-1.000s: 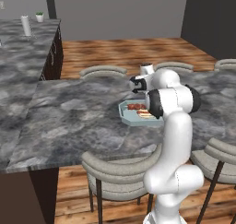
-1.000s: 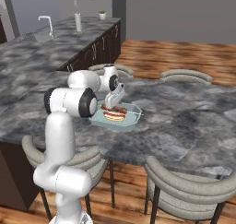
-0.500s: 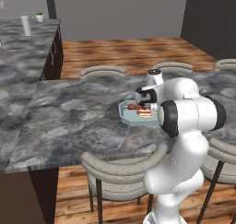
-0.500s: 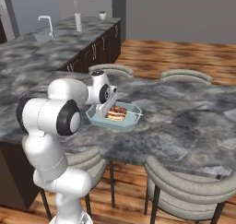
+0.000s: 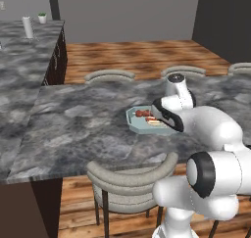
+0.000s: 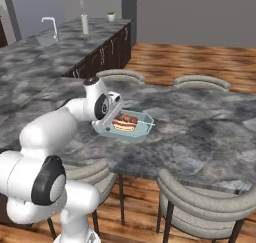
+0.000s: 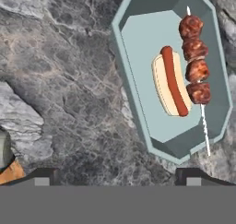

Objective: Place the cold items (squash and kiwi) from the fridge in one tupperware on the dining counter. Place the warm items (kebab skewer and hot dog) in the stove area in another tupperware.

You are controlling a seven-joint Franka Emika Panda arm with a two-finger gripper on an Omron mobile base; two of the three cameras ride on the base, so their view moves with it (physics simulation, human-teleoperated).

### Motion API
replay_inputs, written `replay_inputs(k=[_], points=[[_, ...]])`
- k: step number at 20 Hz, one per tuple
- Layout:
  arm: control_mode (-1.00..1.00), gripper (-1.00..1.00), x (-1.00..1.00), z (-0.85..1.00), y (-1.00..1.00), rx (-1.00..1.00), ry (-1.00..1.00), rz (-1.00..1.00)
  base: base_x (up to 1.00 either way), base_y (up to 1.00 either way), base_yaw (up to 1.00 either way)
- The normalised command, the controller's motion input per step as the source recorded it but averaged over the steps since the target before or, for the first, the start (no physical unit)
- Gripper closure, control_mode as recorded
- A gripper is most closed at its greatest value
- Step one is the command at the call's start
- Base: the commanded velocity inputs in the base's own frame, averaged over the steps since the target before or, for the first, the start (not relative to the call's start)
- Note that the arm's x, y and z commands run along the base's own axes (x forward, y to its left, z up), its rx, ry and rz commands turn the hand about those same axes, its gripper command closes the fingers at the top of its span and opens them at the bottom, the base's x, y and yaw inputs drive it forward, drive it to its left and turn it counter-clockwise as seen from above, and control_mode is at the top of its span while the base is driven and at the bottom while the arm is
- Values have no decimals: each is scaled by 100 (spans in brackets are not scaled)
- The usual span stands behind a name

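A pale blue-grey tupperware [image 7: 133, 89] lies on the dark marble dining counter [image 5: 73, 114]. In it the hot dog [image 7: 171, 87] lies next to the kebab skewer [image 7: 195, 61]. The base views show the same tupperware [image 5: 133, 120] [image 6: 144, 132], with the skewer [image 5: 143, 113] and the hot dog [image 6: 123, 125] inside. My gripper [image 7: 116, 176] hovers over the counter just off the tupperware's near side. It is open, with nothing between its fingers. The squash and kiwi are out of view.
Grey chairs stand along the counter: two [image 5: 132, 176] on my side, others [image 5: 109, 75] [image 6: 201, 81] across it. An orange and grey shape [image 7: 8, 168] sits at the hand view's lower left edge; I cannot tell what it is. The kitchen counter with a faucet [image 6: 50, 24] runs behind.
The arm has folded back toward the base, so its elbow looms larger in both base views. The hot dog and skewer stay in the tupperware. The gripper remains open.
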Motion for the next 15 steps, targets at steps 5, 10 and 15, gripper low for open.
replay_inputs(k=[5,10,15], points=[[-100,-100,-77,78,6,2,5,-17,0,0,0],[-100,-100,-82,53,10,5,4,-19,0,0,0],[-100,-100,-84,16,11,7,-7,-8,0,0,0]])
